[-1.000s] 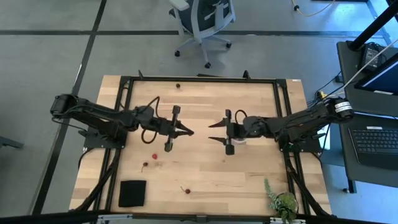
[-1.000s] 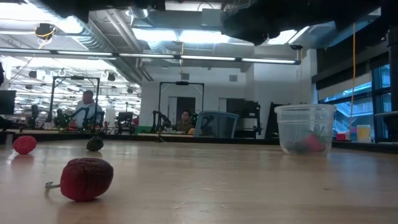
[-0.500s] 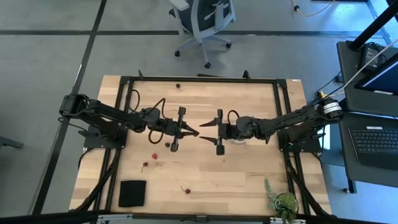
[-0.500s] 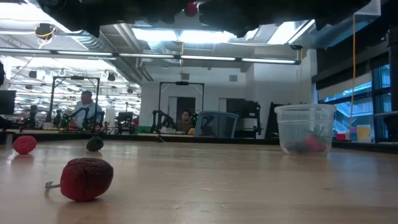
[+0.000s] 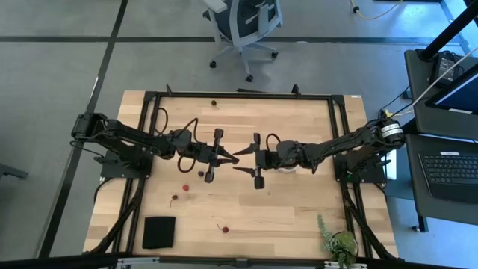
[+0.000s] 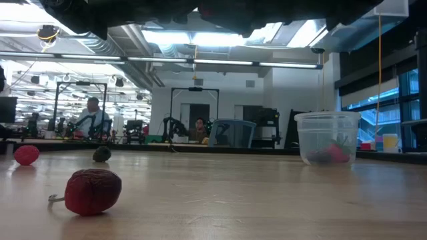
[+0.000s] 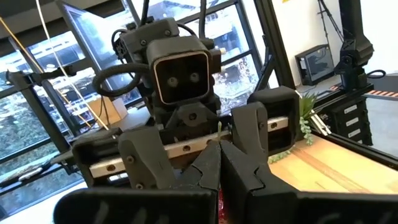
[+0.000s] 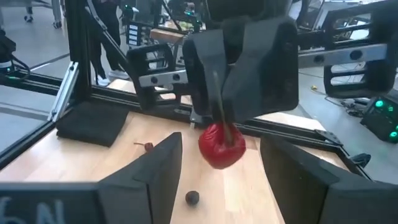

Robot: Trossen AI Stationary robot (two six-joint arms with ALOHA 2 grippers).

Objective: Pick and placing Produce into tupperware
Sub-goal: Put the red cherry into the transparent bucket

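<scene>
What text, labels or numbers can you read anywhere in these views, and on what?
No text reads clearly in any view.
Raised marks on one jaw of the right gripper: too blurred to read.
Laptop keys beside the table: too small to read.

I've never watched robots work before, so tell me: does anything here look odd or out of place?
Yes: small red fruits lie scattered across the table, away from the plastic tub. Also, the left gripper dangles a red fruit by its stem between the right gripper's open jaws.

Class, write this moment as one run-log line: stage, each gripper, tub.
stage: handover mid-table | left gripper: shut on red fruit | right gripper: open around it | tub: holds fruit
</scene>
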